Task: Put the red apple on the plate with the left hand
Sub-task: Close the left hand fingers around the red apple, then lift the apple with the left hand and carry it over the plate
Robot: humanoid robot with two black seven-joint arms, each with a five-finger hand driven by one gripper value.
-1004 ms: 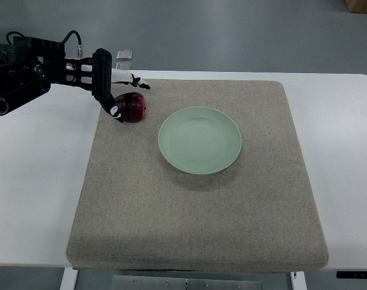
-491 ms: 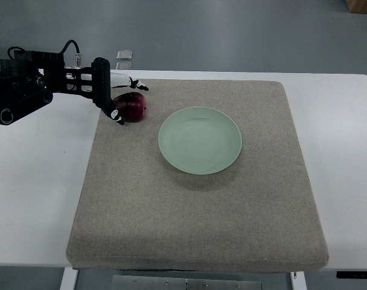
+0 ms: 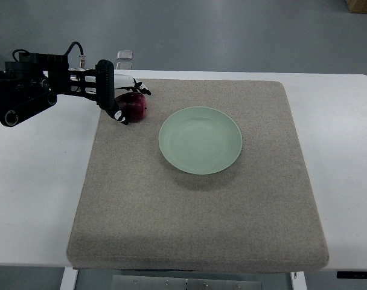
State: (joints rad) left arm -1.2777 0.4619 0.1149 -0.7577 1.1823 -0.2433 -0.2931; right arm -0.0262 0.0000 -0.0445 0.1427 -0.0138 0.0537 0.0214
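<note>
The red apple (image 3: 134, 107) sits on the grey mat near its far left corner. My left hand (image 3: 130, 103) comes in from the left on a black arm and wraps the apple: thumb (image 3: 119, 115) at its near left side, white fingers (image 3: 137, 89) over its far side. The fingers touch the apple, which still rests on the mat. The pale green plate (image 3: 200, 140) lies empty to the right of the apple, a short gap from it. My right hand does not show.
The grey mat (image 3: 195, 211) covers most of the white table (image 3: 32, 181). Two small clear items (image 3: 124, 58) lie beyond the mat's far left edge. A brown box corner (image 3: 361, 5) shows at the top right.
My left hand has shifted slightly right and its thumb and fingers have drawn in closer around the apple. The apple and the plate have stayed in place.
</note>
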